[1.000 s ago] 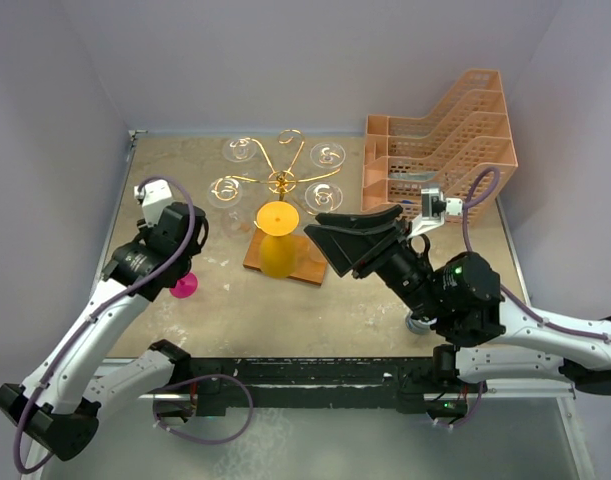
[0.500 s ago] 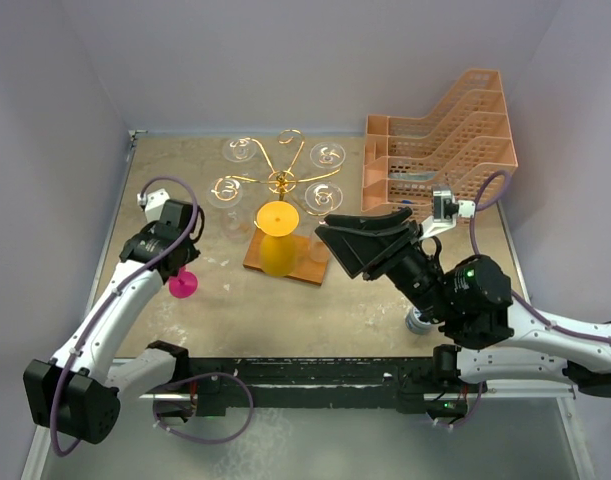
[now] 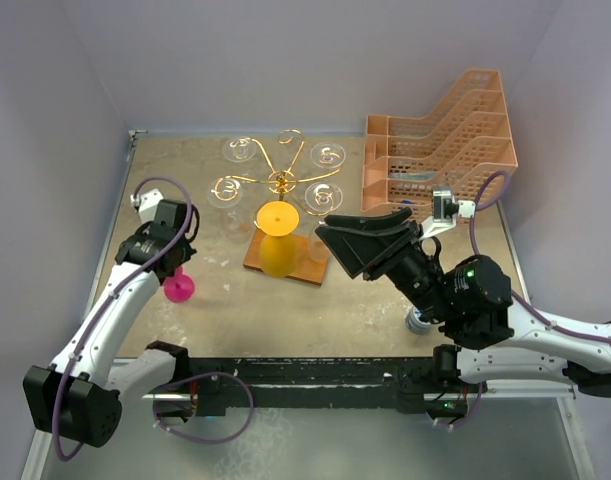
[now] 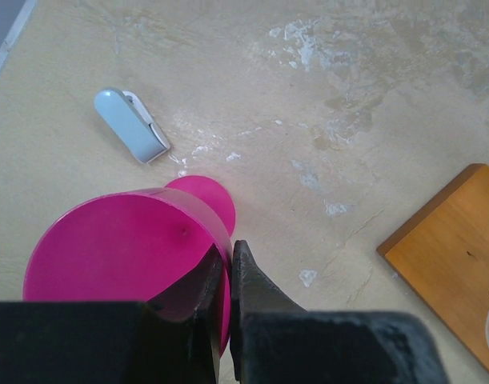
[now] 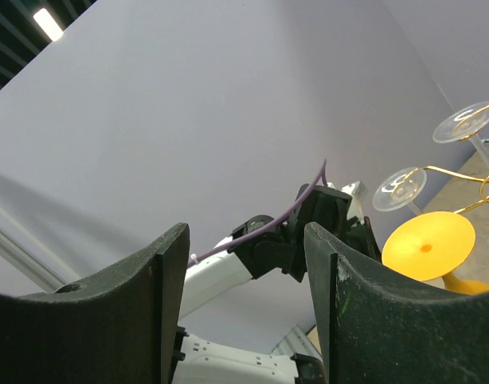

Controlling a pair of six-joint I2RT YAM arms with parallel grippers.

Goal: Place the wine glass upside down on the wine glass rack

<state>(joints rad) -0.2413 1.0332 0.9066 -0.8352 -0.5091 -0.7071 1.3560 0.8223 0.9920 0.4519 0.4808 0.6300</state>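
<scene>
1. Grip secured, seen from above: the left hand (image 3: 175, 265) is clamped on the magenta plastic wine glass (image 3: 180, 289) at the left side of the tan desk (image 3: 335, 310). The gold wire wine glass rack (image 3: 282, 182) stands to its right and farther back, with an inverted yellow plastic glass (image 3: 277, 240) hanging from it above its square wooden base (image 3: 300, 272). The right arm is much the nearer. The right hand (image 3: 363, 238) hangs spread wide, holding nothing, beside the peach lattice tray stack (image 3: 440, 150).
2. Left wrist: the hand's fingers (image 4: 248, 296) pinch the bowl's wall at the rim, closed tight. The glass stands upright on its foot, long axis vertical and mouth up, so a flip appears due before it reaches the rack. A pale blue clip (image 4: 132, 136) lies just beyond.
3. Right wrist: empty, spread fingers (image 5: 168, 304) frame the left arm, with the yellow glass's foot and the clear glasses (image 5: 400, 188) hanging on the rack off to the right.
</scene>
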